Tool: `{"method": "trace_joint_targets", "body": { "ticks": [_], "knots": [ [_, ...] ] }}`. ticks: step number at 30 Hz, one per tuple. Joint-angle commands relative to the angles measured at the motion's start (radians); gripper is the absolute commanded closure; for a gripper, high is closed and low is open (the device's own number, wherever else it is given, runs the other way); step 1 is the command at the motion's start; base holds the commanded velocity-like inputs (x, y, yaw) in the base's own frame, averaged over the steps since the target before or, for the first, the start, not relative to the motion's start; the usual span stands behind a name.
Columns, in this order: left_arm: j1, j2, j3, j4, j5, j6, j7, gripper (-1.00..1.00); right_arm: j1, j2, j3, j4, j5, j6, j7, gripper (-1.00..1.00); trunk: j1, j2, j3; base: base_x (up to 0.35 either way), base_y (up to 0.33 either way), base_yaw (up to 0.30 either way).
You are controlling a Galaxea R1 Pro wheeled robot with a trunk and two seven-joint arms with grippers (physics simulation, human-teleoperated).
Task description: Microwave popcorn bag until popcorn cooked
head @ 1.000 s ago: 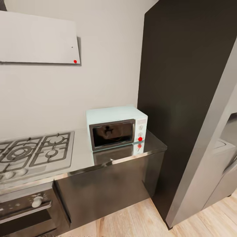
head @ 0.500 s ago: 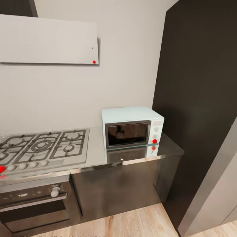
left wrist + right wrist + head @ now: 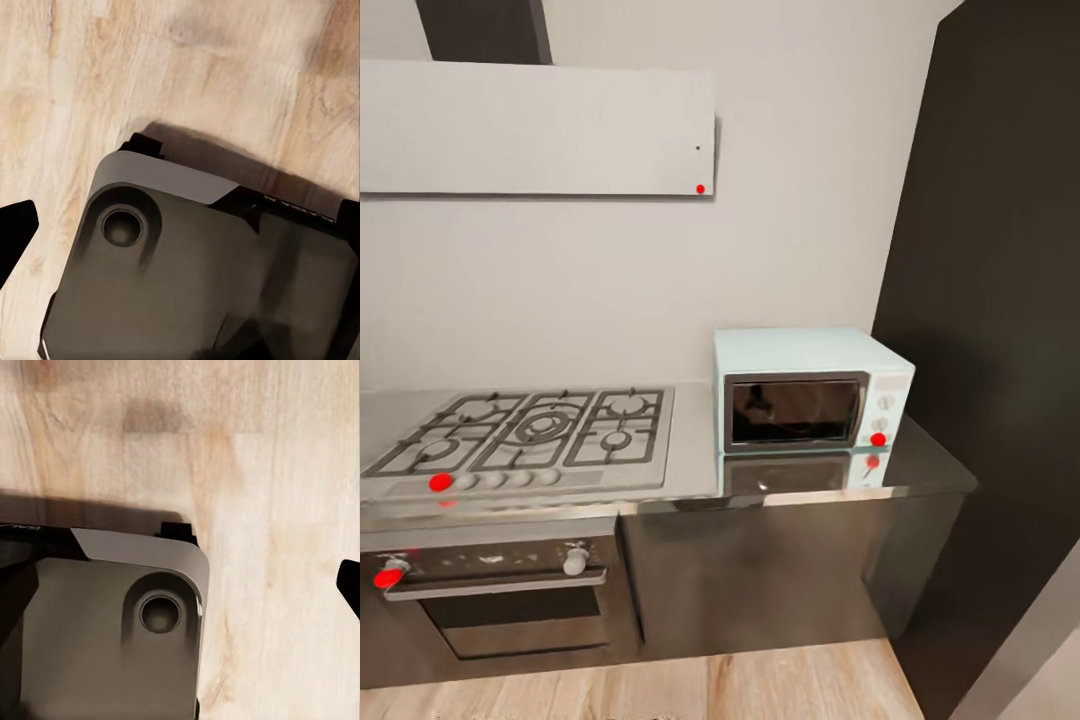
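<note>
- Head view: the microwave (image 3: 812,391), a pale mint box with a dark glass door, stands on the countertop (image 3: 690,480) at its right end, just beside a tall dark cabinet (image 3: 1000,300); door closed; a red light glows low on its white knob panel, mirrored in the glossy worktop.
- To the left of the microwave, set into the same worktop, lies the gas hob (image 3: 525,440); the oven (image 3: 500,600) sits beneath it, the range hood (image 3: 535,128) on the wall above.
- Popcorn bag: absent from the stretch of worktop in view; which way it lies from either arm cannot be told, so no axis or nearer arm can be judged.
- Left wrist view: the camera looks down on the robot's base (image 3: 202,270) over the wooden floor (image 3: 187,67); a dark finger tip (image 3: 15,229) intrudes at each side edge; how far the left jaws stand apart cannot be told; nothing seen between them.
- Right wrist view: the same base and floor; a dark finger tip (image 3: 350,585) at each side edge; opening of the right jaws cannot be told; nothing seen held.
- Judgement: both arms hang low, pointing floorward; the bag must be found before any reach.
- Writing: no brand, label or text legible.
</note>
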State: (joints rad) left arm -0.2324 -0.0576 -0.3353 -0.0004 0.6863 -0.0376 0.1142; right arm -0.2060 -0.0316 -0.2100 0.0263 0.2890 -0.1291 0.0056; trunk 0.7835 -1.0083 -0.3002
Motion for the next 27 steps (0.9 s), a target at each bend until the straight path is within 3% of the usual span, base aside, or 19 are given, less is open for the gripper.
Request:
{"method": "trace_joint_targets", "body": {
  "ticks": [1, 8, 27],
  "knots": [
    [-0.001, -0.001, -0.009, 0.000, 0.007, -0.002, 0.003, -1.00, -0.001, 0.000, -0.009, 0.003, 0.008, -0.006, 0.001, -1.00, 0.000, -0.001, -0.001, 0.000, 0.000, 0.274],
    [-0.001, 0.000, -0.009, 0.000, 0.008, -0.002, 0.004, -1.00, -0.001, 0.002, -0.011, 0.003, 0.002, -0.006, 0.001, -1.00, 0.000, -0.001, -0.001, 0.000, -0.011, 0.252],
    [-0.001, 0.001, -0.008, 0.000, 0.009, -0.002, 0.005, -1.00, -0.001, -0.005, -0.012, 0.003, -0.001, 0.002, 0.005, -1.00, 0.000, -0.001, -0.001, 0.000, -0.270, 0.009]
  ]
}}
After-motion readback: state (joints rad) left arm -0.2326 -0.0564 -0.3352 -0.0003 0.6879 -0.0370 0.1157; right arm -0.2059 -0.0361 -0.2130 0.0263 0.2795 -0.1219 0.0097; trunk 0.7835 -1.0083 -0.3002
